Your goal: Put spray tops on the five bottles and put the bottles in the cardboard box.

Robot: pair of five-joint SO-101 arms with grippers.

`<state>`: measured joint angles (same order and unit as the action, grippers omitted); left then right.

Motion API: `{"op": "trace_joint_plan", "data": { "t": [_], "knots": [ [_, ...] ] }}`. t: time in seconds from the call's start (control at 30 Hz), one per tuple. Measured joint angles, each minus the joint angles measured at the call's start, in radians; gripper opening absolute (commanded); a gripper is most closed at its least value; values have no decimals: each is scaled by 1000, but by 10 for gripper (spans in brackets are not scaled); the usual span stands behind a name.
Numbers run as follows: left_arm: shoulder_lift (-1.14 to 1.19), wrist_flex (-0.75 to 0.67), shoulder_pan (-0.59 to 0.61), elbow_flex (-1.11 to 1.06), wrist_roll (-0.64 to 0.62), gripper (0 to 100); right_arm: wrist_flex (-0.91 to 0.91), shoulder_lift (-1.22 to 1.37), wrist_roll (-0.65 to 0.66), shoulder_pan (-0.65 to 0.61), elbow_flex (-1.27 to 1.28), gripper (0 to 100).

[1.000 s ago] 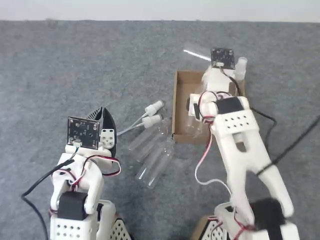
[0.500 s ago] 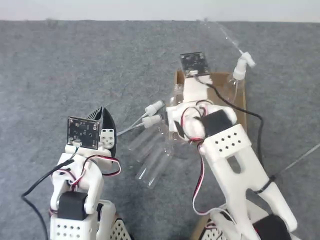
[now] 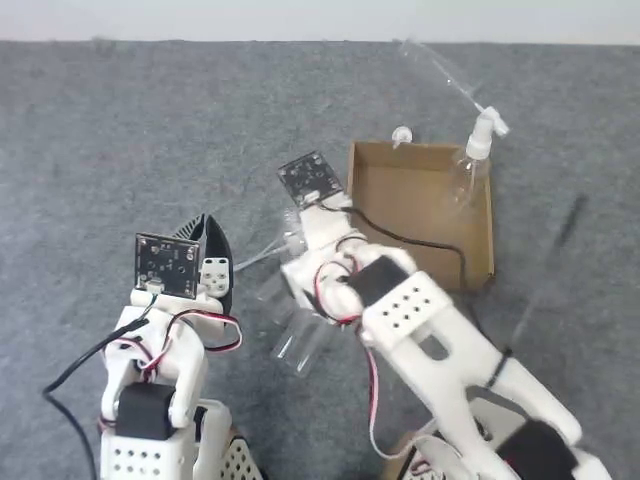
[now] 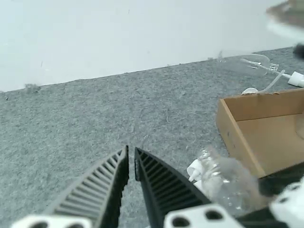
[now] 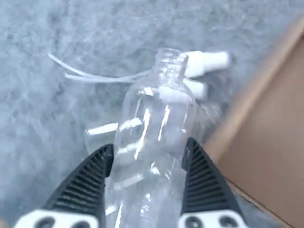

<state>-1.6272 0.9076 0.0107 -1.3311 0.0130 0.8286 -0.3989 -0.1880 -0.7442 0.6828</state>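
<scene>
One capped bottle (image 3: 466, 170) is leaning in the cardboard box (image 3: 400, 212), upper right. The right pincer (image 5: 148, 146) is gripping an uncapped bottle (image 5: 156, 109) at centre; the left pincer (image 4: 131, 152) is hanging closed.

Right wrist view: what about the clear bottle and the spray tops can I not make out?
- The clear bottle: its base is cut off by the frame edge, between the fingers of the right gripper.
- The spray tops: blurred, and partly behind the bottle's neck.

Bright, even light; v. faint shadows; white glints on clear bottle (image 5: 156, 123).
</scene>
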Motion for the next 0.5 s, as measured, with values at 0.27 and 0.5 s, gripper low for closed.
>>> {"op": "trace_joint_plan", "data": {
  "t": [0.27,0.5],
  "knots": [
    [0,0,0,0,0,12,-72,114,-103,-8,-11,196],
    [0,0,0,0,0,12,-63,126,-114,-8,-17,281]
  ]
}}
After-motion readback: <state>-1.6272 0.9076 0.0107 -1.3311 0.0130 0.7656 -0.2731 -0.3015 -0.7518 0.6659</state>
